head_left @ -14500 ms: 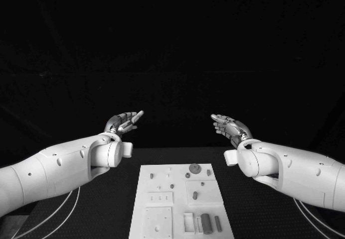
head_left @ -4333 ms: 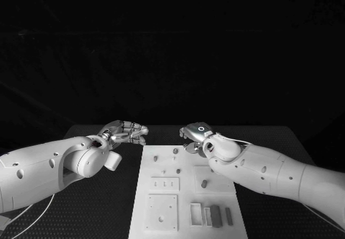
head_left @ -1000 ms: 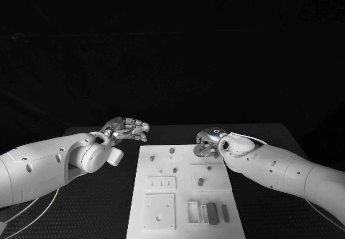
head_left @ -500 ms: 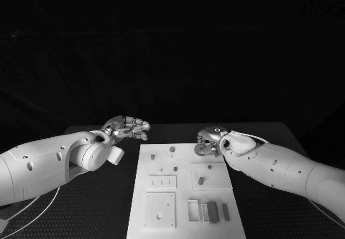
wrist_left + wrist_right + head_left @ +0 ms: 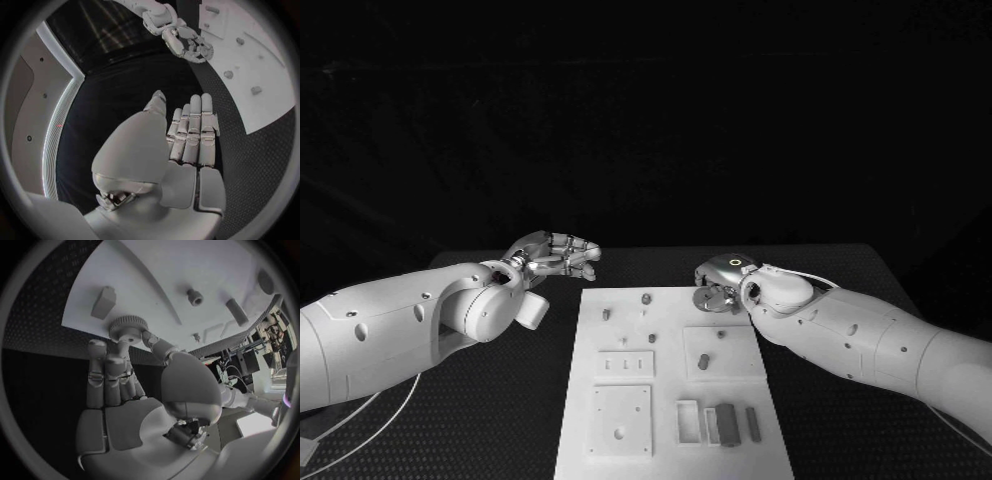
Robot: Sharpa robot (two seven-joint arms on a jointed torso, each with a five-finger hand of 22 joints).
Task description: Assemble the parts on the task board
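The white task board (image 5: pixel 625 440) lies in the middle of the black table. My right hand (image 5: pixel 721 285) is at the board's far right corner. Its thumb and fingertips (image 5: pixel 97 346) pinch a round knurled part (image 5: pixel 128 329), which is half hidden under the hand (image 5: pixel 708 298). My left hand (image 5: pixel 557 255) hovers off the board's far left corner, holding nothing, its fingers (image 5: pixel 190 132) side by side. Small pegs (image 5: pixel 646 298) stand at the board's far end. An oblong part (image 5: pixel 705 361) sits in the middle right plate. Two bars (image 5: pixel 726 425) lie near the front.
A small block (image 5: pixel 103 302) and a peg (image 5: pixel 195 296) stand on the board (image 5: pixel 162 270) close to the round part. The left wrist view shows my right hand (image 5: pixel 187 42) at the board's (image 5: pixel 262 85) corner. Black table surrounds the board.
Since the earliest frame both hands have come down from a raised pose, and the round part is still near the board's far right corner. The last second shows hardly any motion.
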